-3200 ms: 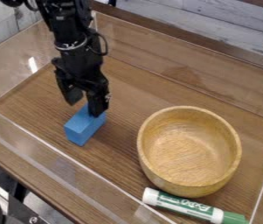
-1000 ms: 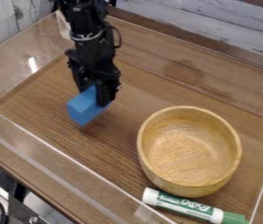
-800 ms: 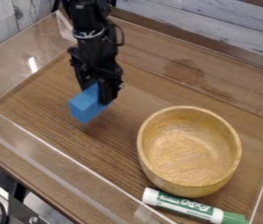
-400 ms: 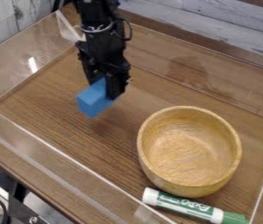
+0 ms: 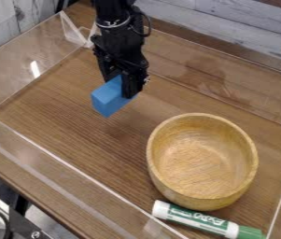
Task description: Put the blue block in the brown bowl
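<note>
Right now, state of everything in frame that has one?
gripper: jaws shut on the blue block, pointing down
blue block: held, lifted off the table
brown bowl: upright, empty
marker: capped, lying flat in front of the bowl

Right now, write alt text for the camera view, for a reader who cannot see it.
A black robot arm's pincer holds a blue block lifted above a wooden table, up and to the left of an empty brown bowl. A green-and-white marker lies on the table at the bowl's near side, by the bottom edge of the picture.
</note>
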`<state>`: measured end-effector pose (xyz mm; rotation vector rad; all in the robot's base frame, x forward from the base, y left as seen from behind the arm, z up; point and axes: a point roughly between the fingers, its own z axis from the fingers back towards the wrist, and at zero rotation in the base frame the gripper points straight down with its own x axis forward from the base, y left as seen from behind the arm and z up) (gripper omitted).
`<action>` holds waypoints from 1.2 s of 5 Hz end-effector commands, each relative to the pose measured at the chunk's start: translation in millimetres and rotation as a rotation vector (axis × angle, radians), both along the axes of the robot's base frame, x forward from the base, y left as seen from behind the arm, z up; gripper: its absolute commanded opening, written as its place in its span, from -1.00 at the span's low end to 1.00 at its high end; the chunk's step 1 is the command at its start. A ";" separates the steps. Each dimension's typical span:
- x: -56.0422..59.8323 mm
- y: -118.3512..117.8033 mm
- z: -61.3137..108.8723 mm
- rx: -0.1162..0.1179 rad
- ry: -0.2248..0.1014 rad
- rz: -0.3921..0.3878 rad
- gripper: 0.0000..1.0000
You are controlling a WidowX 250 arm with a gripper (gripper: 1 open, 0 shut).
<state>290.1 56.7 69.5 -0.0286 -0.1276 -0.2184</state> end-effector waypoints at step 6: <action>-14.8 -54.4 45.2 -0.007 -0.112 0.003 -1.00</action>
